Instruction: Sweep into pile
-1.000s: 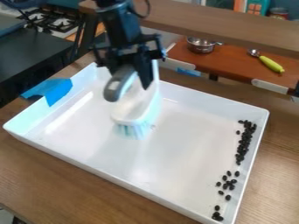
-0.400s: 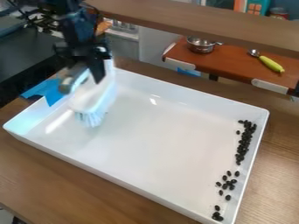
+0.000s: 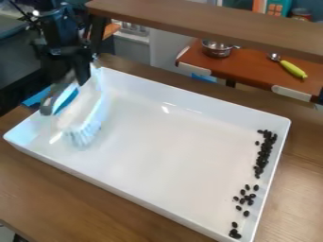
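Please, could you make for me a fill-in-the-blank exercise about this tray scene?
1. In the picture, the end effector holds the brush at the ____ end of the tray.
2. The beans lie near the picture's ____ end of the tray.
3. The colour of these beans is ____.
4. The tape at the tray's edge is coloured ____.

Missing words: left; right; black; blue.
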